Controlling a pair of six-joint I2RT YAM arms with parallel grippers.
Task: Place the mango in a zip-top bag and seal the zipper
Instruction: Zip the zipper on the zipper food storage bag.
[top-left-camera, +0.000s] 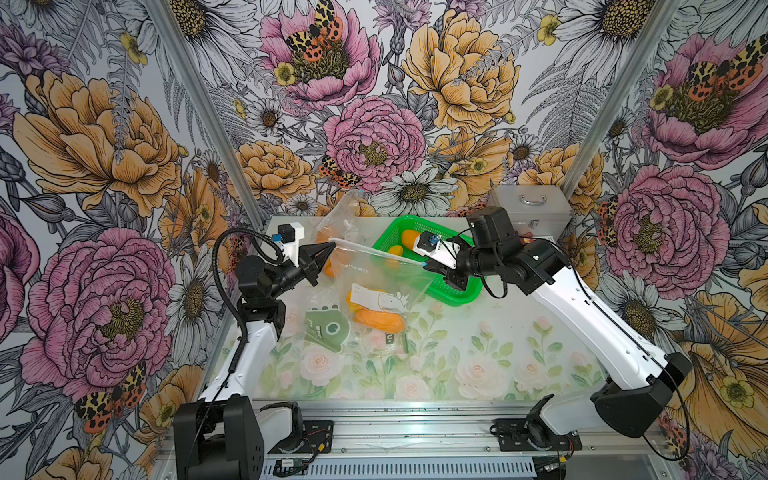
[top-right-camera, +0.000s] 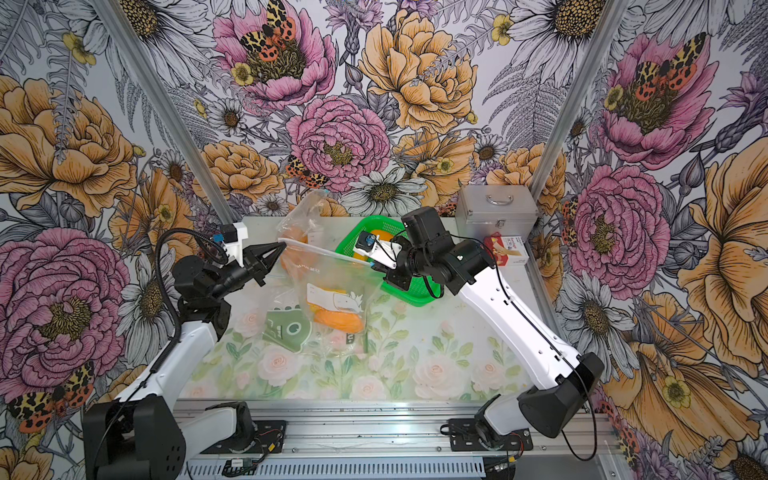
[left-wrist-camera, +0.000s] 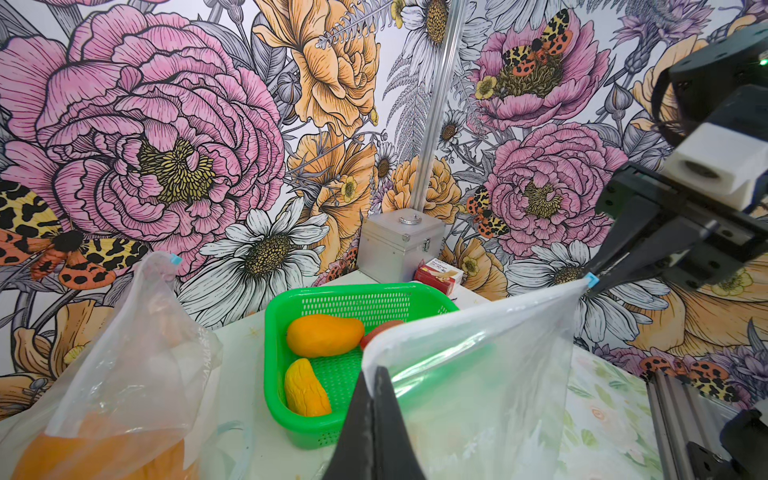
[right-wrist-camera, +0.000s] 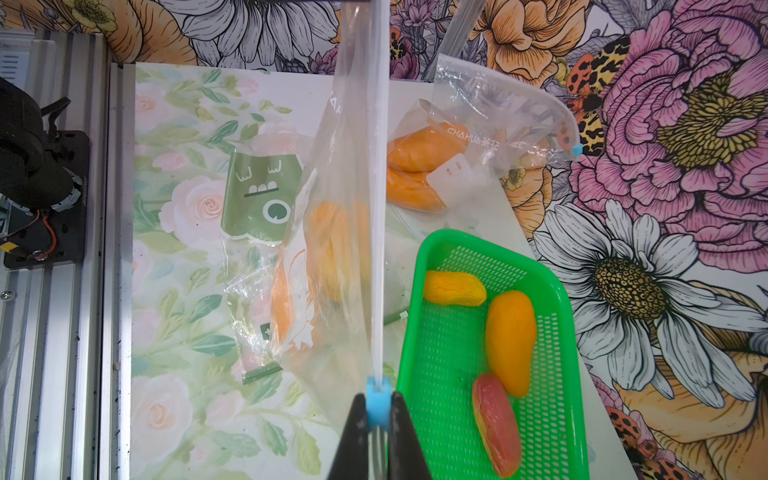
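The perforated plastic basket (right-wrist-camera: 457, 235) is bright green, the oval mango (top-left-camera: 378, 321) orange, the plastic zip-top bag (left-wrist-camera: 478, 374) clear, its slider (right-wrist-camera: 378, 395) blue.

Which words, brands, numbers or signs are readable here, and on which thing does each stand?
"CHAHUA", followed by two Chinese characters: on the far zip-top bag.
Too small to read: the white label on it.
Mirrored and too faint: print on the held zip-top bag.
Blurred: print on the red box beside the metal case.
No words, only a cartoon face: the green pouch.

One basket (left-wrist-camera: 316, 432), three mangoes (right-wrist-camera: 455, 288) (right-wrist-camera: 511, 340) (right-wrist-camera: 496, 424) inside, one metal case (left-wrist-camera: 399, 245)
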